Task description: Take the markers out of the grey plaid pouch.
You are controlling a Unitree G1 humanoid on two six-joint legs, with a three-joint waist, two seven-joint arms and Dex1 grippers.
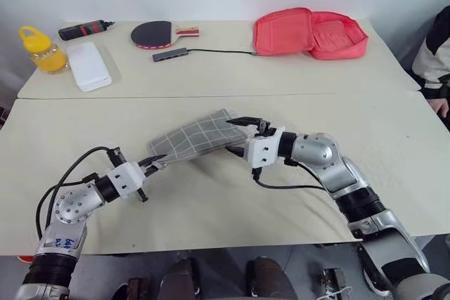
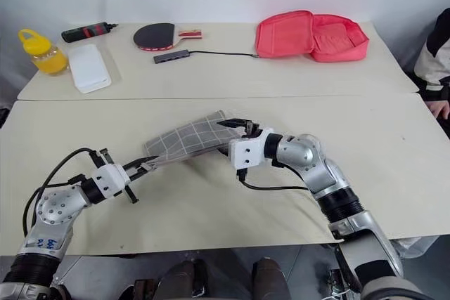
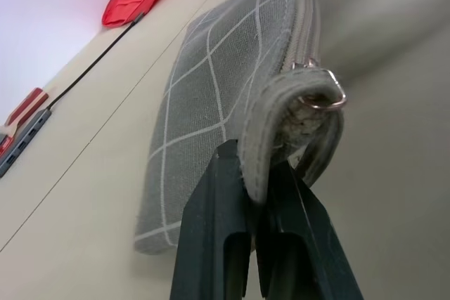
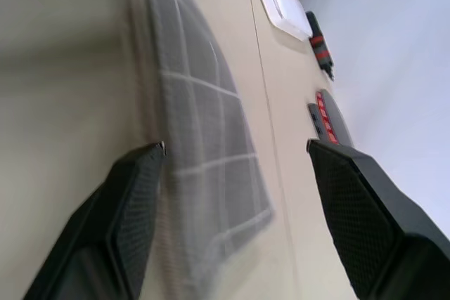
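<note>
- Left gripper of mine is pinched on the ring-loop end of the grey plaid pouch, which lies mid-table.
- Right gripper stands spread at the far end.
- I should keep the pinch firm and find the zipper pull; markers unseen.

Left gripper clamped (level) — right gripper spread.
</note>
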